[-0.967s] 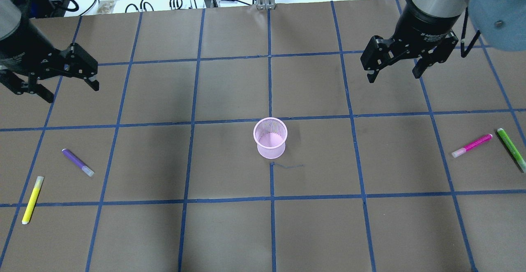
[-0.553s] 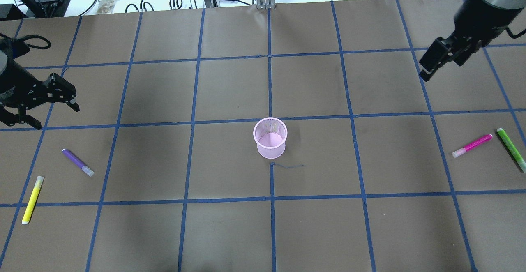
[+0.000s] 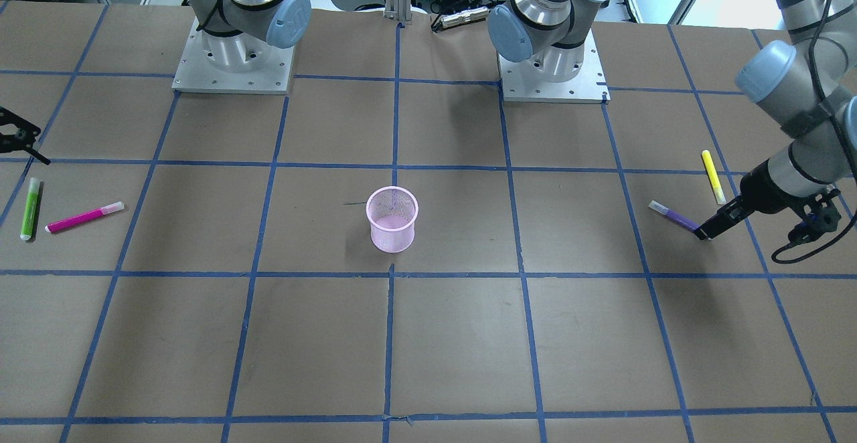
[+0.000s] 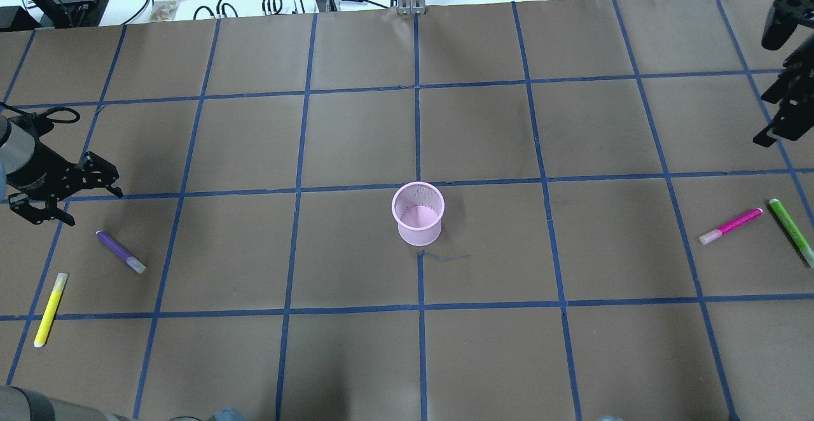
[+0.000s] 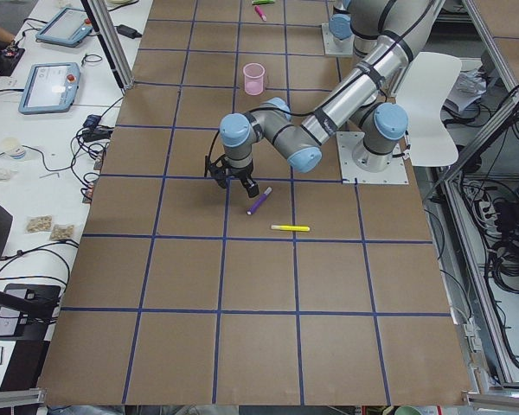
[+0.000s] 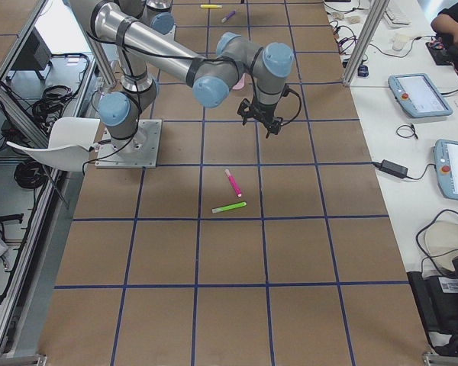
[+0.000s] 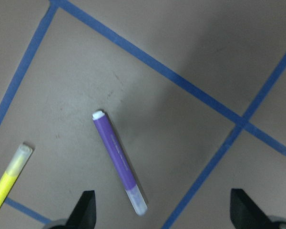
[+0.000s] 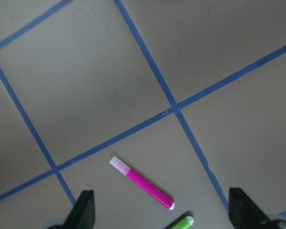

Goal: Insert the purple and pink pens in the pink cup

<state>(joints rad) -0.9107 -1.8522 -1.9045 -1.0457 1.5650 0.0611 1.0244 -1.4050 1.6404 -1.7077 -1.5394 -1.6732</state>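
Left fingers (image 7: 86, 212) spread wide, near purple pen (image 7: 119, 162).

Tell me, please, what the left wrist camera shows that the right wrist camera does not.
Only the left wrist view shows the purple pen and part of a yellow pen. Only the right wrist view shows the pink pen and the tip of a green pen. Both show the brown table crossed by blue tape, and the left end effector and right end effector are each open and empty at the bottom edge.
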